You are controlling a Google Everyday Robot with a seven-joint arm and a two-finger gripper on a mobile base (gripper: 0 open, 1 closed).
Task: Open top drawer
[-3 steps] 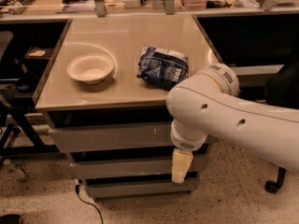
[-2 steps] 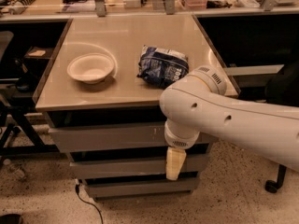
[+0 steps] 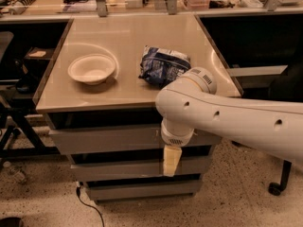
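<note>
The top drawer [image 3: 104,140] is the wide grey handle-less front just under the tabletop, and it looks pushed in. My gripper [image 3: 171,161] hangs from the white arm [image 3: 227,119] in front of the cabinet, right of centre. Its pale tip is just below the top drawer's lower edge, over the second drawer front [image 3: 118,169]. The arm's wrist covers part of the top drawer's right half. I cannot tell whether the gripper touches any front.
A white bowl [image 3: 92,69] and a blue crinkled bag [image 3: 163,65] lie on the tan tabletop [image 3: 123,32]. A third drawer front [image 3: 142,189] is lowest. A cable [image 3: 87,205] trails on the floor. A chair castor [image 3: 276,188] is at the right, and dark furniture legs [image 3: 14,126] are at the left.
The arm and gripper have shifted a little to the left across the drawer fronts. The drawers, bowl and bag have not moved.
</note>
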